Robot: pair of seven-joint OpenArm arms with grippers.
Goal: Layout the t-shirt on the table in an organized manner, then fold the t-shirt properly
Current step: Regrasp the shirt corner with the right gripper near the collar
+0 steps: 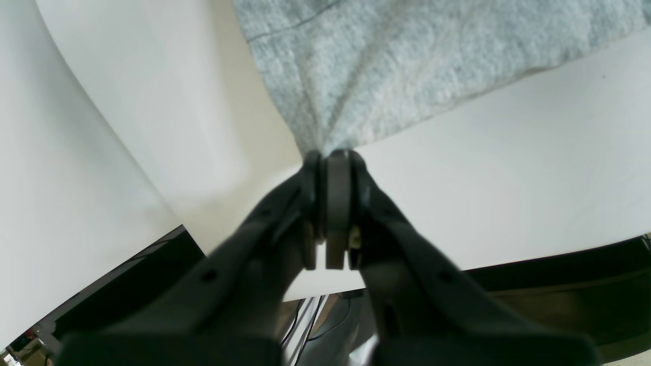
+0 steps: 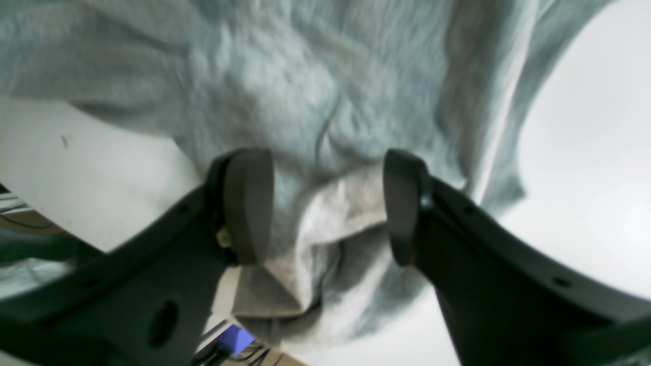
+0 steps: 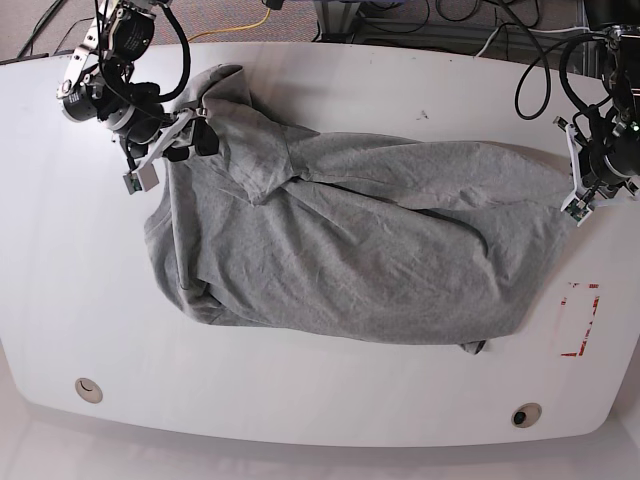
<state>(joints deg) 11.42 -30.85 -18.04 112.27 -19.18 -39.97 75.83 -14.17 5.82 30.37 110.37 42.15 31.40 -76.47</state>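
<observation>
Base view: t-shirt [image 3: 360,250] is spread across the middle of the bench [image 3: 60,300], long axis running left-right between the two arms, roughly parallel to the near edge. Still rumpled: folds bunched toward the far-left corner, a diagonal ridge through the middle, a small flap hanging out at the near-right. Can't tell which end is collar and which is hem; no lettering shows. Left gripper [image 1: 330,157], at the bench's right edge in base view, has its jaws clamped tight on a pinch of the shirt's edge, cloth fanning out from the pinch. Right gripper [image 2: 325,203], near the far-left corner, has jaws standing apart with a bunched lump of fabric lying between them; pads don't look to be pressing it, so I read it as released or not gripped. Step in hand looks like the layout stage, stretching the shirt flat, folding not started. Next move probably calls for the right arm to get a proper hold on a corner or shoulder at its end and pull against the left arm's grip to take out the ridge, then smooth the bunched area before any fold.
</observation>
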